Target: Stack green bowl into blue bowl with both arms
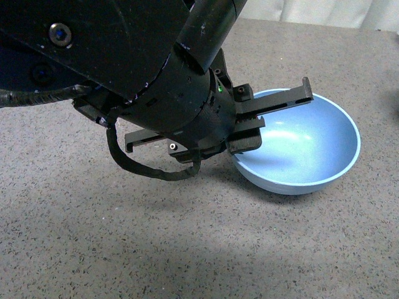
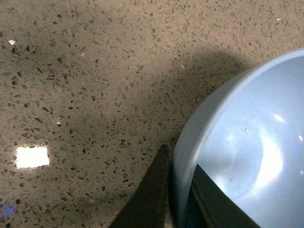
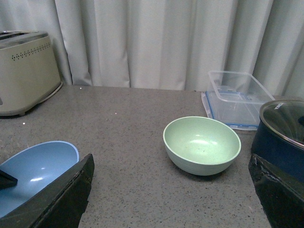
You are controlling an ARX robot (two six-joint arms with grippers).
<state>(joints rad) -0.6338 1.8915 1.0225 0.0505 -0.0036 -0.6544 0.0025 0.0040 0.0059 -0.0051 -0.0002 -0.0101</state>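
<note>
Speckled counter point(image 3: 133, 118) carries green bowl point(image 3: 202, 145), toaster point(image 3: 26, 71), container point(image 3: 235, 97), pot point(image 3: 285, 137).

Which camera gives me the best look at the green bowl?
The right wrist view: the green bowl shows whole, upright and unobstructed. The front and left wrist views show none of it, only the blue bowl.

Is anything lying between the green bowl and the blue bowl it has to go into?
Nothing visible. In the right wrist view only bare counter separates the green bowl from the blue bowl. The left pincer clamps the blue bowl's rim, reaching partly inside it, so that edge is occupied.
</note>
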